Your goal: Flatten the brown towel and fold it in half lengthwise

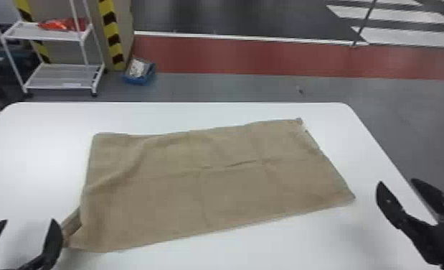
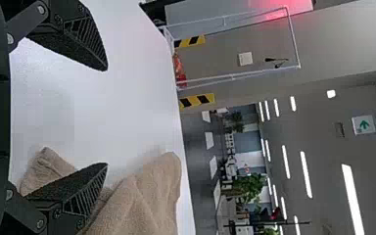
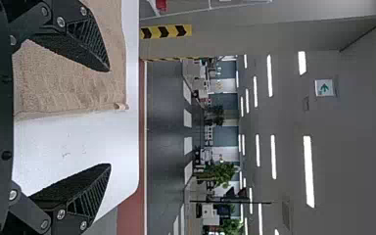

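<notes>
Head view: the brown towel (image 1: 213,194) is spread across the white table (image 1: 34,154); a curved ridge is raised in its left part, and its middle is marked by a crease.
Near left corner: a strip of cloth is exposed beyond the towel's left edge; whether it is touched by the adjacent finger cannot be told.
Left gripper (image 1: 31,219): located beside this corner; jaws are held apart.
Right gripper (image 1: 396,180): located beyond the near right corner; jaws are likewise parted.
Background: a blue box (image 1: 138,78) is seen near a white rack (image 1: 47,33).
</notes>
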`<state>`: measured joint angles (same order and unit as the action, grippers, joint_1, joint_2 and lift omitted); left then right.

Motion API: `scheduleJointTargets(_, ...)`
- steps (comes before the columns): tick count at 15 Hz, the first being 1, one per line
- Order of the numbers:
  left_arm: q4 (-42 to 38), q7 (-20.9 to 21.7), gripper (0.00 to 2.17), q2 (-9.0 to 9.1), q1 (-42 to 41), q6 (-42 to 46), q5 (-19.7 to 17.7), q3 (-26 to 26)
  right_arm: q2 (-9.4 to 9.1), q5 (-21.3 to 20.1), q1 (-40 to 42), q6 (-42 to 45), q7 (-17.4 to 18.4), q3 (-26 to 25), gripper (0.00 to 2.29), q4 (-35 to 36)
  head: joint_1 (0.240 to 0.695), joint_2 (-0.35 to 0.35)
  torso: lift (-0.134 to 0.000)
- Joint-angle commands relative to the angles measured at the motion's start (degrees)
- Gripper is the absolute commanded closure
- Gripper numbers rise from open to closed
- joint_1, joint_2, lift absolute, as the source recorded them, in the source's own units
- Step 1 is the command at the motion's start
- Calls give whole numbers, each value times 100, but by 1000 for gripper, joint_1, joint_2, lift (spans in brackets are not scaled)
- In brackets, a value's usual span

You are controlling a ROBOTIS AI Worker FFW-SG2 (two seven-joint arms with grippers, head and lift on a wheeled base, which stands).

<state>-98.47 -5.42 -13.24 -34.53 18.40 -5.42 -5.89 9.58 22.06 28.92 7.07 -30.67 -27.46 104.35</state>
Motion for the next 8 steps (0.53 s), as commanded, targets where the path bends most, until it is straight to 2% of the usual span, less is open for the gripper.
scheduleJointTargets(1, 21, 14, 215, 14, -45, 150, 32, 89, 0, 0, -9, 0, 0, -5, 215, 6, 695, -98, -128)
scheduleJointTargets(5, -49, 23, 215, 32, -62, 185, 252, 493, 0, 0, -1, 18, -26, -14, 215, -2, 695, -126, -128)
scheduleJointTargets(8, -75, -29, 215, 32, -45, 150, 392, 730, 0, 0, 8, 18, -53, -49, 215, -29, 695, -183, -128)
